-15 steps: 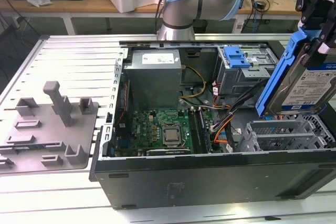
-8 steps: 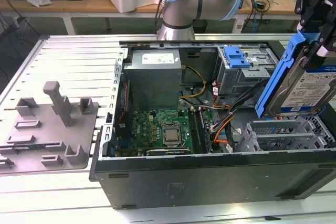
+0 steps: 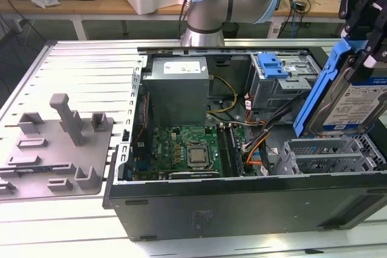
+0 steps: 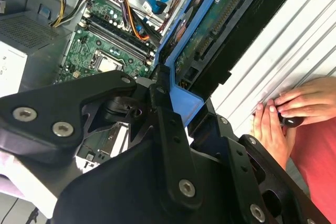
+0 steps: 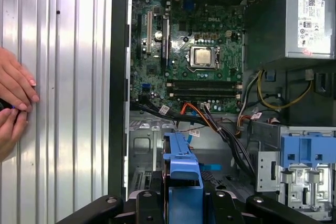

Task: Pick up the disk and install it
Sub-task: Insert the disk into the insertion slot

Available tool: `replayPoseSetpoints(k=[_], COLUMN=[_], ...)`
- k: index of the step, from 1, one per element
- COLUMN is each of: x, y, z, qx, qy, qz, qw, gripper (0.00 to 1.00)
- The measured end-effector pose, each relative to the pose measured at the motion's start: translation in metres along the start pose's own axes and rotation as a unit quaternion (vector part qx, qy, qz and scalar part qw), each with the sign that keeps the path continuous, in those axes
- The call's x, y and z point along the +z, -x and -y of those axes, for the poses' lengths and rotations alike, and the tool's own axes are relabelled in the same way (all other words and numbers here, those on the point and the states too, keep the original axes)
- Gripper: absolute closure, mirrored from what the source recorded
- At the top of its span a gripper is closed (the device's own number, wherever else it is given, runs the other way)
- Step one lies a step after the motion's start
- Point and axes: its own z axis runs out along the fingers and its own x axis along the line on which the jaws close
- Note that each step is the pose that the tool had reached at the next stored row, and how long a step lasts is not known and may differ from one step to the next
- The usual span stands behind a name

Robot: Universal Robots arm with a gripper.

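While the grey fixture (image 3: 57, 149) sits on the bench (image 3: 78, 70) at the frame's left and the computer case (image 3: 242, 209) lies open in the centre, the disk (image 3: 357, 104) hangs tilted at far right — claw (image 3: 366, 58) clamped on its blue carrier, above the drive cage (image 3: 326, 152). Rigid, weighty, shock-sensitive — I'd judge the carrier's rails the safe hold.

The case (image 3: 242, 209) lies open on the table (image 3: 78, 58), with a fixture (image 3: 57, 149) beside it at the exterior view's left. Inside, the motherboard (image 3: 181, 149) lies near, the power supply (image 3: 178, 89) behind it, and the drive cage (image 3: 284, 86) to their right. The disk (image 3: 357, 104) hangs tilted in the gripper (image 3: 363, 58) above the case's right end. Hands (image 5: 13, 93) rest on the table beside the case.
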Motion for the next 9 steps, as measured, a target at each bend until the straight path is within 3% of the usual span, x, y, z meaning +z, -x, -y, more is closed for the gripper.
replayPoseSetpoints(k=[9], x=[0.0047], y=[-0.0012], z=[0.0002], qx=[0.000], qy=[0.0000], qz=[-0.0001], qw=[1.0000], gripper=[0.63])
